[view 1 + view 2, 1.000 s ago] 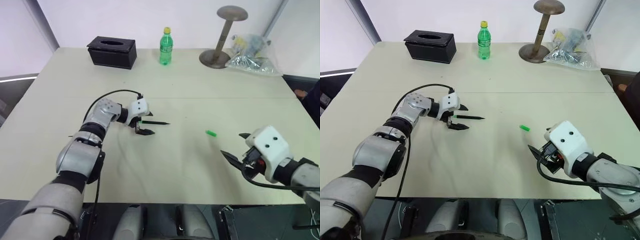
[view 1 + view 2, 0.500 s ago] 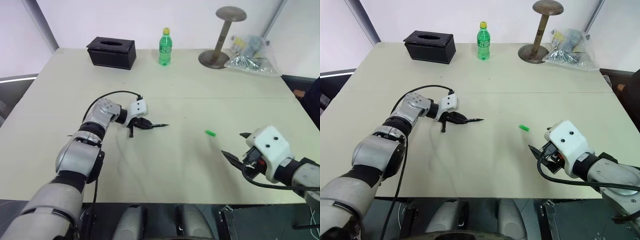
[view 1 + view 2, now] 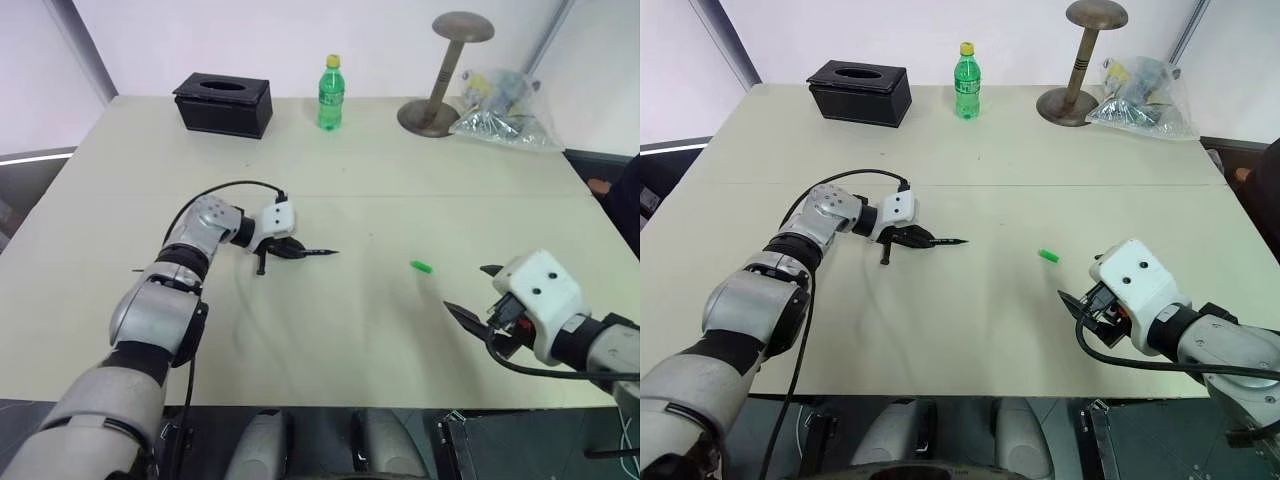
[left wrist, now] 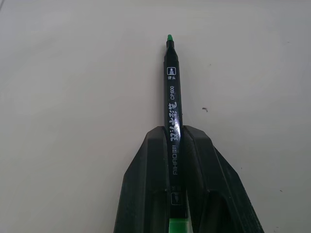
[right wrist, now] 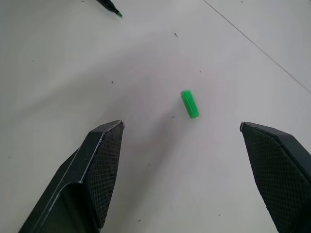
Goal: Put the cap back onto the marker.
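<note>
My left gripper (image 3: 290,249) is clamped on the marker (image 4: 172,111), its two black wedge-shaped fingers (image 4: 146,194) pressed against the slim black barrel on either side. The barrel is smooth plastic with white printed lettering along its length, tapering to a small green tip that points away from my wrist; a green band shows at the gripped end. The marker lies low over the table (image 3: 340,330), a flat, matte, pale cream surface with a faint seam running across it.

My right gripper (image 5: 187,141) stands wide apart and holds nothing; its fingers (image 5: 104,155) are black with a fine cross-hatched grip texture on the inner faces.

The cap (image 3: 421,266), a short bright green plastic cylinder, lies on its side on the bare table, to the right of the marker's tip and well apart from it, and between the marker and my right gripper, nearer the latter.

Beyond the marker, along the far edge of the table: a black rectangular tissue box (image 3: 223,103), a green bottle (image 3: 331,95) with a yellow lid, a round-based stand (image 3: 441,72) with a domed top, and a crinkled clear plastic bag (image 3: 505,112).
</note>
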Motion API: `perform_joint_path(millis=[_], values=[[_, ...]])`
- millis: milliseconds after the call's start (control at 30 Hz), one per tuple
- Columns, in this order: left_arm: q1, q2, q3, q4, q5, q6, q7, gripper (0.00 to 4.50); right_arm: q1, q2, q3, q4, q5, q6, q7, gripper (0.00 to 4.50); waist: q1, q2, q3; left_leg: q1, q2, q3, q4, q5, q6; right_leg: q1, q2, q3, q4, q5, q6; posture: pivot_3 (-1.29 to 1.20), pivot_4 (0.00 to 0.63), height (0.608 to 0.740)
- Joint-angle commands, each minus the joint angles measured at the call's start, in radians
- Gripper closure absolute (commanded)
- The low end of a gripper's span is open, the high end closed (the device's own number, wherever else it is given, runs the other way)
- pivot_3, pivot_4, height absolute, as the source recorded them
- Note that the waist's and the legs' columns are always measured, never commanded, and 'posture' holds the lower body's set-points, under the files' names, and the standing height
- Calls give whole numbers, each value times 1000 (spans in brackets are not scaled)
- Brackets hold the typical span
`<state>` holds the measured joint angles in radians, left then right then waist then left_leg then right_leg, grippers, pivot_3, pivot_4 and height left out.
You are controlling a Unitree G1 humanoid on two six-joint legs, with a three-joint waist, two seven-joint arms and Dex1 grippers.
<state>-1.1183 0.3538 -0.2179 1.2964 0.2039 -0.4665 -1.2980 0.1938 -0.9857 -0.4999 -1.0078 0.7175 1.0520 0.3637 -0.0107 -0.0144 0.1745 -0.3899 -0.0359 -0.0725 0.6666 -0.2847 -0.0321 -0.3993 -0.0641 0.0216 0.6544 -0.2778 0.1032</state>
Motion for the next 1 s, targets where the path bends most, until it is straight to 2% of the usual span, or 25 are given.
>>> perform_joint_path(millis=[33,200,400,533,700,1000], values=[[-25,14,56,-58,-71,-70,-71,4358,-46,-15,23,41,-25,-56,48,571,0,0,0,0,0,0,0,0,0,0,0,0,0,0,0,0,150,740],[-31,30,104,-159,-159,-59,-181,4358,-195,26,133,194,-19,-130,109,571,-2,-1,1,0,0,0,0,0,0,-1,0,0,0,0,0,0,150,740],[12,56,115,-360,-246,62,-256,4358,-315,78,257,431,-64,-249,225,571,-2,-1,1,-1,0,0,0,0,0,-1,0,0,-1,0,0,0,150,740],[71,71,108,-528,-286,157,-245,4358,-355,85,363,615,-159,-366,328,571,-3,-1,1,-1,0,0,0,0,0,-1,0,0,-1,0,0,0,150,740],[139,88,100,-677,-309,239,-215,4358,-404,116,428,799,-237,-471,412,571,-5,-1,1,-1,0,1,0,0,0,-2,0,1,0,0,0,0,150,740],[203,133,92,-782,-312,288,-171,4358,-481,175,484,1011,-333,-572,489,571,-4,0,1,-1,0,1,0,0,0,-3,0,1,0,0,0,0,150,740]])
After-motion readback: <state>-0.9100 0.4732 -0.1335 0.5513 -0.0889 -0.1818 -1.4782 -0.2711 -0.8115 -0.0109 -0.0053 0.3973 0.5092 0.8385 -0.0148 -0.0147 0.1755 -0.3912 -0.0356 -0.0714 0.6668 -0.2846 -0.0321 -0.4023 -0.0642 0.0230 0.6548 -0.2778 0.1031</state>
